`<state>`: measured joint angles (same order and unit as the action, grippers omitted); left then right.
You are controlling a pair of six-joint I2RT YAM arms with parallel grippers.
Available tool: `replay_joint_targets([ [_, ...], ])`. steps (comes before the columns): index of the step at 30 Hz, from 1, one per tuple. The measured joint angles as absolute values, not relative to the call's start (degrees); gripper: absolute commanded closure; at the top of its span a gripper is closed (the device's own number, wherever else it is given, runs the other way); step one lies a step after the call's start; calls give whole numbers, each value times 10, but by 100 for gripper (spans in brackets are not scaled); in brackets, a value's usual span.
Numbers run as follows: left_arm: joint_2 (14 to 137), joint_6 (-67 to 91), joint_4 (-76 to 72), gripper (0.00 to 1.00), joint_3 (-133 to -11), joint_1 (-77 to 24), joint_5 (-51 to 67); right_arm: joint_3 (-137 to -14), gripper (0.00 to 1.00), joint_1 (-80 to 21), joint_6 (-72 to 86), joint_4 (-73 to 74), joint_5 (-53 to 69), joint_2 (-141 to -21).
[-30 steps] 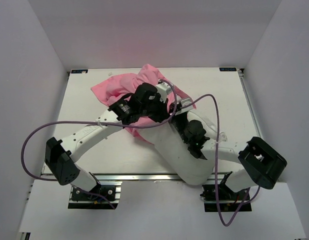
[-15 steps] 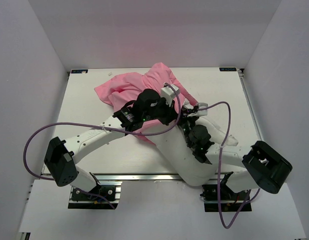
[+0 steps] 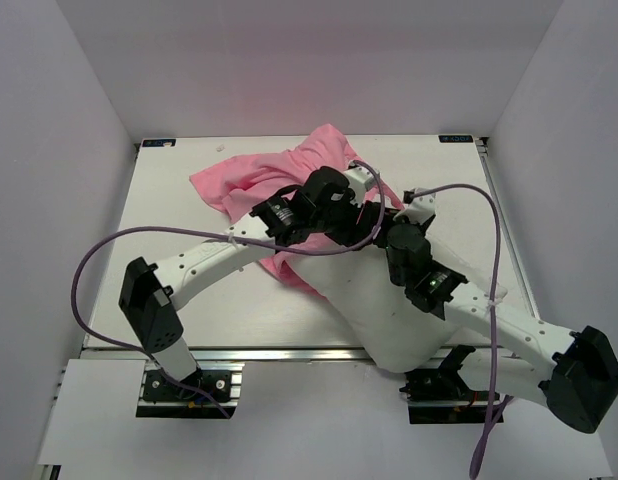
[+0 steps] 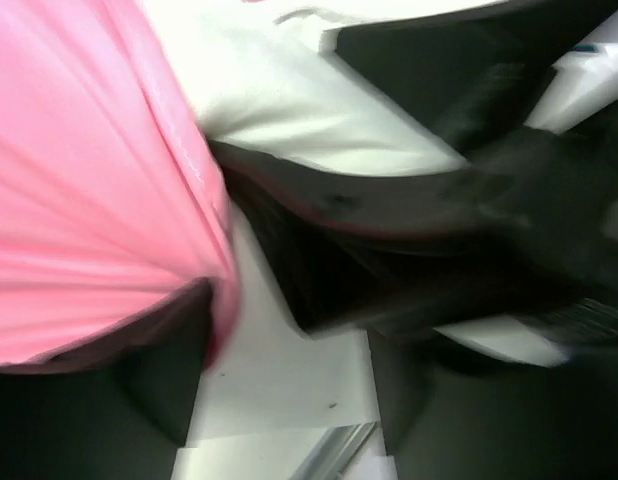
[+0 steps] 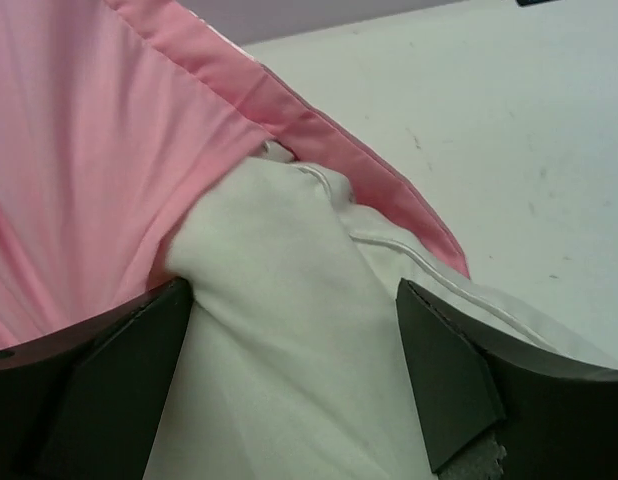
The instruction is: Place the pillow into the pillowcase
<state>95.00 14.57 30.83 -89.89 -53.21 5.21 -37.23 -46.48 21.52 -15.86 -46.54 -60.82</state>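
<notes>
The white pillow point(image 3: 374, 310) lies slantwise from the table's middle to its near edge. Its far end goes into the crumpled pink pillowcase point(image 3: 254, 180) at the back. Both grippers meet at that mouth. My right gripper point(image 5: 289, 390) stands open, with a fold of the pillow point(image 5: 279, 330) between its dark fingers point(image 5: 454, 385). The pillowcase point(image 5: 79, 170) and its hem lie just ahead of it. My left gripper point(image 4: 284, 400) is open at the pillowcase's mouth, and the pillowcase point(image 4: 89, 180) hangs against its left finger point(image 4: 159, 390). The right arm's dark body fills the right of that view.
The white table point(image 3: 179, 300) is boxed in by pale walls at the left, back and right. A metal rail point(image 3: 289, 353) runs along its near edge. Purple cables point(image 3: 104, 250) loop from both arms, one arching over the right side point(image 3: 494, 230).
Both arms have moved right, the right one stretching out long. The pillowcase's mouth has shifted right with them.
</notes>
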Motion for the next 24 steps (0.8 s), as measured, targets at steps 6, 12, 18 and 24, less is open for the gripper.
replay_joint_targets([
  [6, 970, 151, 327, 2, -904, -500, 94, -456, 11, -463, 220, 36, -446, -607],
  [12, 938, 159, 334, 2, -903, -505, 96, -537, 11, -471, 218, 162, -432, -604],
  [18, 841, 209, 340, 2, -883, -516, 48, -638, 11, -492, 221, 230, -415, -604],
  [24, 684, 268, 398, 2, -806, -486, -107, -669, 11, -478, 202, 340, -454, -584],
])
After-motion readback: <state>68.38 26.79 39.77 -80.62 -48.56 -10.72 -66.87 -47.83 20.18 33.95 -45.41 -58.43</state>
